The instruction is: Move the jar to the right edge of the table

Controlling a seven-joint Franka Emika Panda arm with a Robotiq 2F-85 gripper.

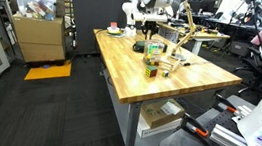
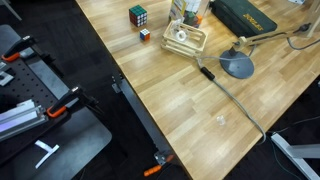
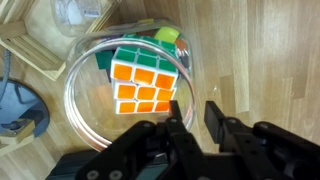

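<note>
The see-through jar point(image 3: 78, 100) fills the wrist view, with a bit of green at its far rim. I look down through it. My gripper point(image 3: 194, 122) has its fingers close together astride the jar's near wall, one inside and one outside, closing on it. In an exterior view the jar point(image 1: 154, 50) shows green just below my gripper point(image 1: 150, 31), over the far part of the wooden table point(image 1: 200, 84). The table also shows in an exterior view point(image 2: 200, 110).
A multicoloured cube point(image 3: 145, 80) shows through the jar; it is in both exterior views point(image 1: 152, 71) point(image 2: 138, 15). A pale wooden tray point(image 2: 185, 42), a desk lamp's grey base point(image 2: 238, 66), a dark green box point(image 2: 245, 15) and a tiny cube point(image 2: 145, 34) stand nearby.
</note>
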